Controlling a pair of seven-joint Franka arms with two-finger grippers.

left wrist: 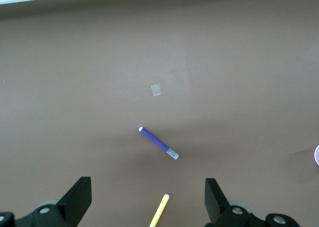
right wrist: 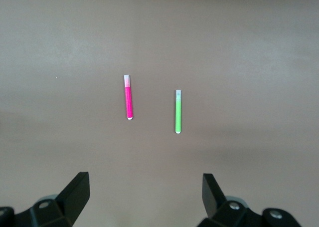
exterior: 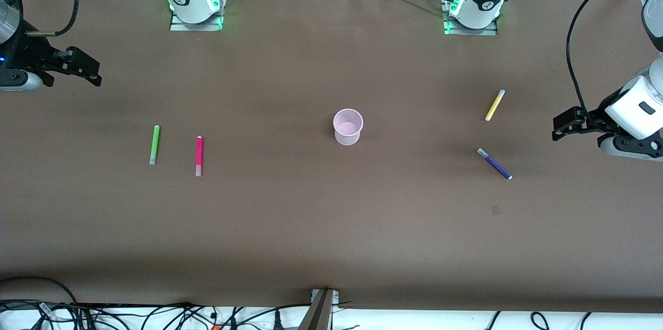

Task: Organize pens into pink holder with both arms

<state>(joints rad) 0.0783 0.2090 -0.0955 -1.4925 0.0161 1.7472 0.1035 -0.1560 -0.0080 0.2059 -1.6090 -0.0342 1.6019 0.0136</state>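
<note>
A small pale pink translucent round cup, the pink holder (exterior: 347,126), is standing upright near the middle of the brown paper-covered table (exterior: 311,226), with nothing visible inside it. Four slim marker-like pens are lying flat on the table, all apart from the holder.

Toward the right arm's end of the table, the green pen (exterior: 154,144) and the magenta-pink pen (exterior: 199,156) are lying roughly parallel, near each other but not touching; the magenta-pink one is lying slightly nearer to the front camera. Both are showing in the right wrist view as well, green (right wrist: 178,112) and magenta-pink (right wrist: 128,97).

Toward the left arm's end, the yellow pen (exterior: 494,105) is lying at a slant, and the dark purple pen (exterior: 494,163) is lying nearer to the front camera, slanted the other way, well apart from the yellow one. A small pale square patch (exterior: 495,210) is showing on the table nearer still to the camera.

The right gripper (exterior: 85,68) is hanging in the air over the right arm's end of the table, its two black fingers (right wrist: 75,194) spread wide apart and holding nothing. The left gripper (exterior: 567,125) is hanging over the left arm's end, fingers (left wrist: 77,199) likewise wide apart and empty.
</note>
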